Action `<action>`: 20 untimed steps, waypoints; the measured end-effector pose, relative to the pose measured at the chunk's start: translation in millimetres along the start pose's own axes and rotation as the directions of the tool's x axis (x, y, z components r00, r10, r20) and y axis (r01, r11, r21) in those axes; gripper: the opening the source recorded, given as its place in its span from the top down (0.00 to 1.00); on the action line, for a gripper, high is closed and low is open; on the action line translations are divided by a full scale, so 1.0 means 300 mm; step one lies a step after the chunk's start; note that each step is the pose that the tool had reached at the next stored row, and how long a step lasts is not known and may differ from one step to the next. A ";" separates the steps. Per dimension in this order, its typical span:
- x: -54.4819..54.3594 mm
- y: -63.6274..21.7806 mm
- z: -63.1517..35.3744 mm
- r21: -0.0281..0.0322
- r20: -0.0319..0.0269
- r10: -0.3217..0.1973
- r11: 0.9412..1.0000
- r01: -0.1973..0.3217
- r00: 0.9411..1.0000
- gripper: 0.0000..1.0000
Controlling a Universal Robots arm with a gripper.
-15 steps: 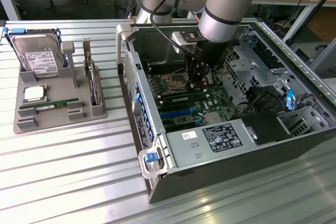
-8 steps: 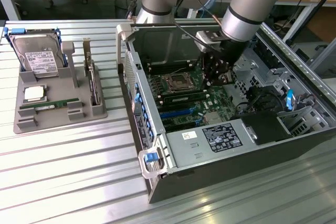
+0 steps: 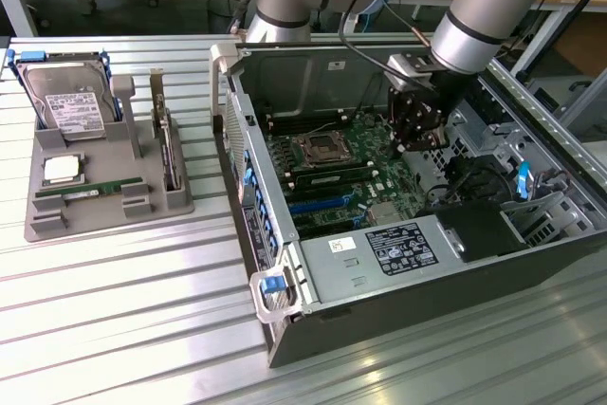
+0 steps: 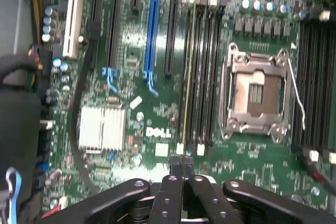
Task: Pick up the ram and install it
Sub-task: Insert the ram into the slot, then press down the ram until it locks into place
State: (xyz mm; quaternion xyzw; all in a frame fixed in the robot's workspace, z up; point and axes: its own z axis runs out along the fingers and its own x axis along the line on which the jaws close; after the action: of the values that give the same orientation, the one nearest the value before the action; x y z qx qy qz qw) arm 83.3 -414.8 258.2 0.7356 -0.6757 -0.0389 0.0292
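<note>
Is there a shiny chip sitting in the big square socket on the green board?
No. The processor socket stands open and bare, its contact bed showing.

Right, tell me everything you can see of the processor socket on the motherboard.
The processor socket lies flat on the green motherboard inside the open computer case. It is a square frame of silvery metal with a dark window in its middle, where fine contacts show rather than a silver chip. A thin wire lever lies down along one side. Black memory slots flank it on two sides. Nothing touches it; the shut end effector hangs over the board apart from it.
</note>
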 end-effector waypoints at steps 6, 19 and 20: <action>0.003 -0.047 -0.066 0.000 0.000 0.000 1.000 0.000 1.000 0.89; -0.004 0.040 -0.030 0.000 0.000 0.001 1.000 -0.001 1.000 0.89; -0.006 0.059 -0.014 0.000 0.000 0.003 1.000 -0.003 1.000 0.89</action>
State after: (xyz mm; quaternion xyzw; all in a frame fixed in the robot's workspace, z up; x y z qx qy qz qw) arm 66.2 -414.7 263.9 0.7346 -0.6767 -0.0390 0.0292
